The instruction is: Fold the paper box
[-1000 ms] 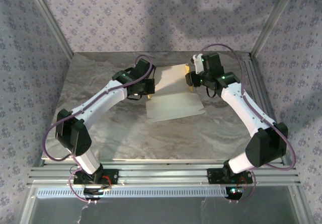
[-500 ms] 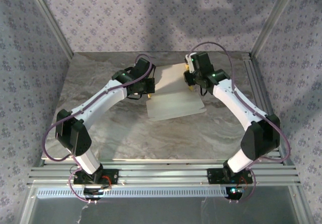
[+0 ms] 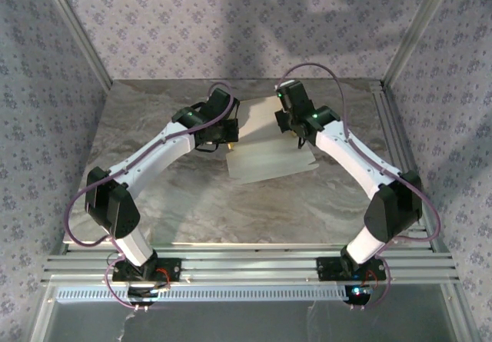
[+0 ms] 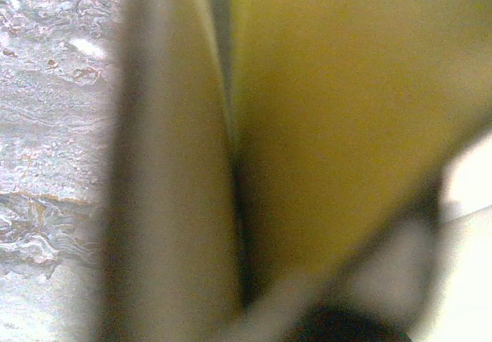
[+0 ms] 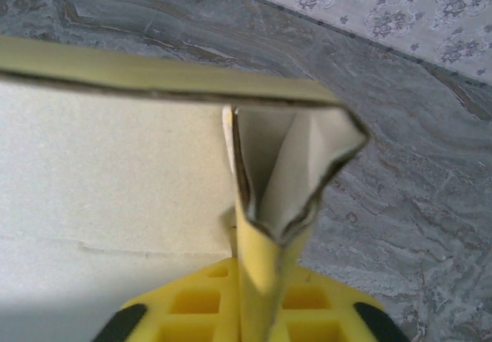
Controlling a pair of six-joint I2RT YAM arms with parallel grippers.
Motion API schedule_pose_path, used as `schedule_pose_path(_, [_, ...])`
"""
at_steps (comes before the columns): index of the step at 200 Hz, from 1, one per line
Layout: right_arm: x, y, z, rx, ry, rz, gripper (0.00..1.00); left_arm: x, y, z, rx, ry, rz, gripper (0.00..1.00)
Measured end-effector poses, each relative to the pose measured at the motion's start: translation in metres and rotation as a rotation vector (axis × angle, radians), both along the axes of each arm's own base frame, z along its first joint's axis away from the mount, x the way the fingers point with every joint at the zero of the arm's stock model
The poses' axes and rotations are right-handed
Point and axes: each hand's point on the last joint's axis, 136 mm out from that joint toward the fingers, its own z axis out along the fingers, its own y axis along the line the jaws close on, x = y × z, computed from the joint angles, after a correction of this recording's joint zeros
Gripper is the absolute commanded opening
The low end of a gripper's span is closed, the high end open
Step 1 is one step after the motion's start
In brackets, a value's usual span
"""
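Marbled tabletop [image 3: 215, 204] under paper box [image 3: 269, 160] — floral walls [image 3: 154, 19].

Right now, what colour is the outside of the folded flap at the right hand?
Yellow; the flap shows best in the right wrist view.

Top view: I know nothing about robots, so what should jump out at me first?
The paper box, a pale sheet of card, lies on the grey marbled table, toward its far side. The right gripper pinches a raised flap at its right edge, yellow outside, white inside; the left gripper sits at its left edge.
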Motion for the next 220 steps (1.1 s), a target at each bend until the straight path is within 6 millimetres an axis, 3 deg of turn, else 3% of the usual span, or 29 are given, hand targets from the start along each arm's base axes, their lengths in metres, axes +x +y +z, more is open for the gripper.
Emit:
schedule_pose_path(15, [0.001, -0.005, 0.001, 0.030, 0.011, 0.004, 0.42, -0.001, 0.001, -0.001, 0.008, 0.005, 0.002, 0.00])
schedule_pose_path(28, [0.001, -0.008, 0.005, 0.060, 0.013, 0.011, 0.45, -0.001, 0.001, -0.002, 0.009, 0.008, 0.002, 0.00])
schedule_pose_path(45, [0.000, -0.008, 0.013, 0.085, 0.012, 0.026, 0.43, 0.000, 0.001, -0.002, 0.009, 0.007, 0.001, 0.00])
schedule_pose_path(89, [0.001, -0.002, 0.027, 0.113, -0.002, 0.044, 0.25, -0.001, 0.002, -0.005, 0.021, 0.020, -0.001, 0.00])
schedule_pose_path(122, [0.002, -0.002, 0.016, 0.105, 0.026, 0.034, 0.39, -0.002, 0.001, -0.006, 0.024, 0.023, -0.004, 0.00])
schedule_pose_path(142, [0.003, -0.002, 0.011, 0.097, 0.035, 0.033, 0.40, -0.002, 0.002, -0.006, 0.025, 0.023, -0.003, 0.00])
schedule_pose_path(160, [0.004, -0.002, 0.011, 0.098, 0.035, 0.031, 0.30, -0.002, 0.001, -0.006, 0.024, 0.023, -0.003, 0.00])
schedule_pose_path(183, [0.005, -0.002, 0.010, 0.096, 0.036, 0.027, 0.27, -0.002, 0.001, -0.006, 0.024, 0.023, -0.004, 0.00])
schedule_pose_path(220, [0.010, 0.001, -0.003, 0.071, 0.050, 0.012, 0.00, -0.004, -0.001, -0.006, 0.025, 0.026, -0.013, 0.00])
